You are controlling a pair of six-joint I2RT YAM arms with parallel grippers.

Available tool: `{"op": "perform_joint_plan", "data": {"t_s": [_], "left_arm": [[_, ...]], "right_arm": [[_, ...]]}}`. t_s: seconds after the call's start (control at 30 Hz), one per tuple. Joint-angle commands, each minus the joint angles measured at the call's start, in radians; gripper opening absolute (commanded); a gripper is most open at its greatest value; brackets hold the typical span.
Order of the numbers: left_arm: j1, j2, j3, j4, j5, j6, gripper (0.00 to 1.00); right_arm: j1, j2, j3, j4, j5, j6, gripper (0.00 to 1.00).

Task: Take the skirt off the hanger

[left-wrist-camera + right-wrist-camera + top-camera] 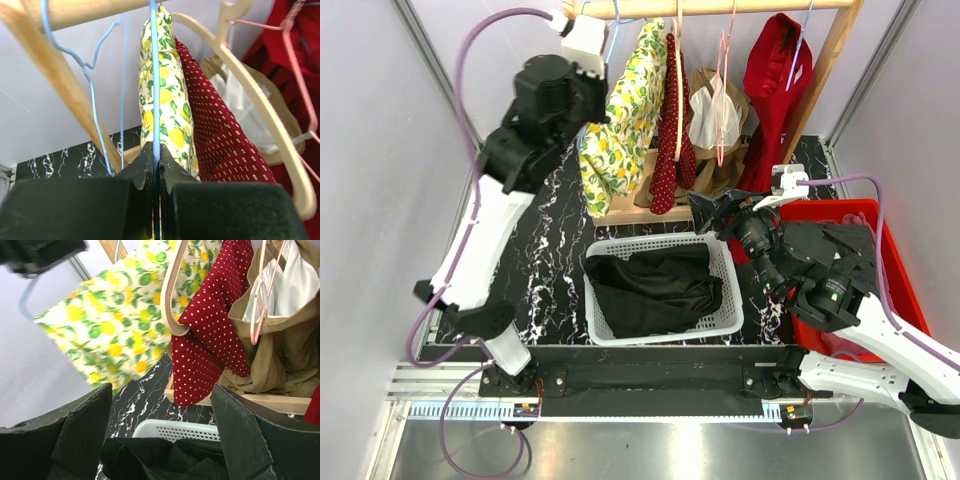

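left wrist is showing the left gripper (156, 152) clamping the hanger (155, 75), skirt (167, 110) hanging just beyond its jaws; the open right gripper (161, 390) is likely needing to tug it off next.

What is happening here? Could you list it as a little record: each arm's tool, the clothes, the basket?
Left tool: shut on the blue hanger, up at the wooden rail
Right tool: open, empty, by the white basket, facing the wooden rail
Lemon-print skirt: hanging on the blue hanger, not yet off
Basket contents: a black garment
Beside the skirt: red dotted garment on a cream hanger
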Motion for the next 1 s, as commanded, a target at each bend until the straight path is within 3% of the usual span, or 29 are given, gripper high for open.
{"op": "perform_joint_plan", "data": {"t_s": [0.0, 0.33, 0.53, 0.8, 0.97], "left_arm": [[0.004, -0.139, -0.07, 0.036, 0.121, -0.005, 0.0], [0.004, -0.334, -0.303, -0.074, 0.283, 0.062, 0.0], [0.004, -0.539, -0.415, -0.154, 0.36, 0.145, 0.0], [0.004, -0.803, -0.437, -0.253, 0.506, 0.251, 0.0], [0.008, -0.866, -0.409, -0.295, 0.578, 0.246, 0.0]], "right_arm": [[0.001, 0.006, 0.014, 0.022, -0.001, 0.004, 0.88], [-0.002, 0.001, 0.036, 0.003, 0.006, -0.005, 0.88], [0.0, 0.029, 0.057, 0.018, -0.029, -0.006, 0.98], [-0.003, 0.075, 0.059, 0.051, -0.173, 0.064, 1.0], [-0.002, 0.089, 0.066, 0.064, -0.251, 0.144, 1.0]]}}
